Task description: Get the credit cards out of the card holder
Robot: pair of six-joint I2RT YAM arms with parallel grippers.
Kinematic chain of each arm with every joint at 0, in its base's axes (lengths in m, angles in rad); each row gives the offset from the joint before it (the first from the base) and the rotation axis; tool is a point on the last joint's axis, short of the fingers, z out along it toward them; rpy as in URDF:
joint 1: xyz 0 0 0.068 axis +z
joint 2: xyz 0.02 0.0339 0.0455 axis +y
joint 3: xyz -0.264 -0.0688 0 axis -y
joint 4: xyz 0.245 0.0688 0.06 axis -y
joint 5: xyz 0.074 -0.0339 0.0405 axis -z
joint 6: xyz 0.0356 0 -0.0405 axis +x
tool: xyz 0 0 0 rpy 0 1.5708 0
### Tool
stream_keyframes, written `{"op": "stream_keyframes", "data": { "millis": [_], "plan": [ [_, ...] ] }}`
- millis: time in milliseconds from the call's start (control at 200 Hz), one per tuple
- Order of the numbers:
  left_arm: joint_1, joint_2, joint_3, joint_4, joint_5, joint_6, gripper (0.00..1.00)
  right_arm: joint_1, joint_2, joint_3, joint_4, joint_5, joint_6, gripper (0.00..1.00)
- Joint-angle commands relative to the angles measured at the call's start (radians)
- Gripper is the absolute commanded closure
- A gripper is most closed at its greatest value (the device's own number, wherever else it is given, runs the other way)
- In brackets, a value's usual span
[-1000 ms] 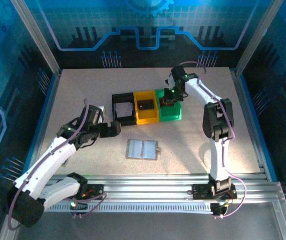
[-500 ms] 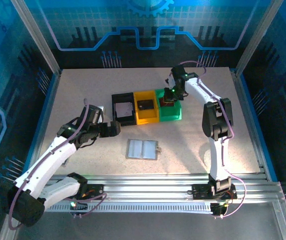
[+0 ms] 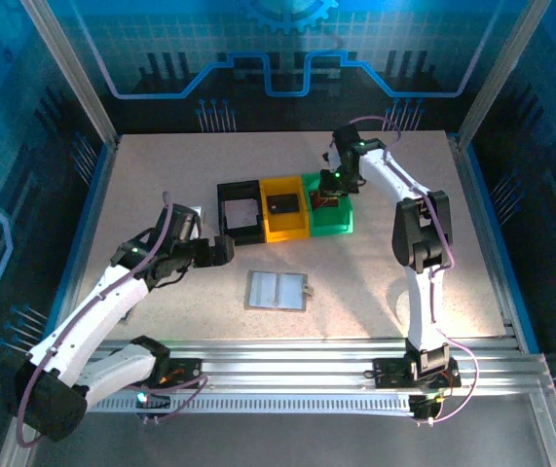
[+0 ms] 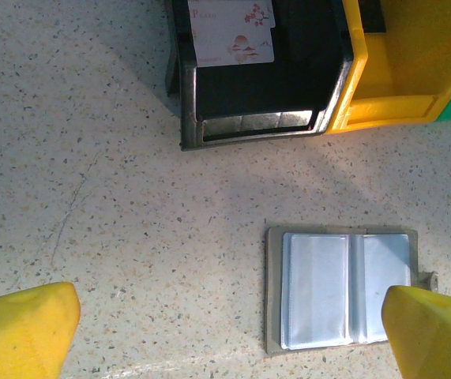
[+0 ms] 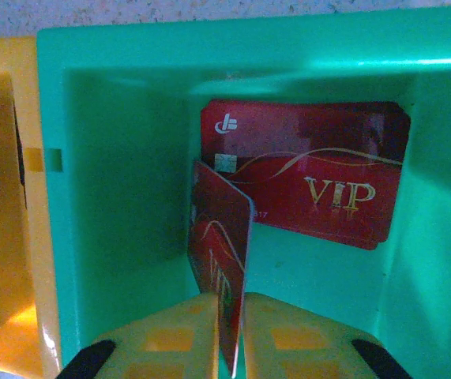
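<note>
Right claw (image 5: 229, 332): I grip red card (image 5: 221, 260) edge-up in green bin (image 5: 114, 197), second red card (image 5: 320, 181) flat at 1 o'clock. Left claw (image 4: 227, 328) released over bench (image 4: 130, 237).

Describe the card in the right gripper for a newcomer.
Mid-table sits a row of three bins; the green bin is its right end. Inside, the upright red card stands on edge between the jaws of the right gripper. The other red card lies face-up behind it.
</note>
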Motion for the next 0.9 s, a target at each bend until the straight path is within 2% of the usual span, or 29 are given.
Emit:
{"op": "stream_keyframes", "data": {
  "millis": [0,590,785,895],
  "plan": [
    [0.01,0.007,0.029,-0.026,-0.012,0.024,0.01,-0.012,0.021,0.041,-0.04,0.02,-0.014,0.84],
    [0.012,0.009,0.031,-0.029,-0.014,0.026,0.01,-0.01,0.007,0.107,-0.083,0.058,-0.011,0.83],
    [0.013,0.014,0.032,-0.029,-0.009,0.028,0.01,0.02,-0.096,0.069,-0.071,0.065,0.024,0.77],
    [0.013,0.024,0.034,-0.034,-0.002,0.027,0.01,0.074,-0.225,-0.059,0.002,0.086,0.049,0.71]
  ]
}}
